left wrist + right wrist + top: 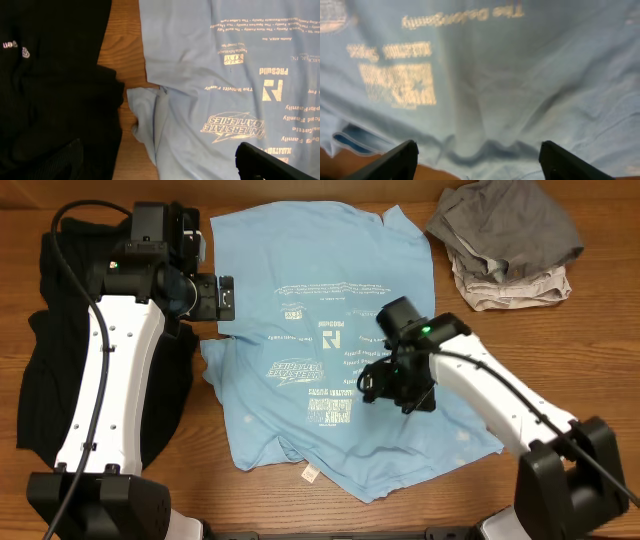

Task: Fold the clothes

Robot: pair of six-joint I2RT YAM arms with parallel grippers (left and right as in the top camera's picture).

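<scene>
Right fingers (390,162) spread wide above the blue shirt (320,300); left fingers (270,162) spread beside its sleeve (145,115) edge.

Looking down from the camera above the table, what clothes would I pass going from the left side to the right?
Black garment → light blue T-shirt spread flat → heap of grey clothes at the far right corner.
</scene>
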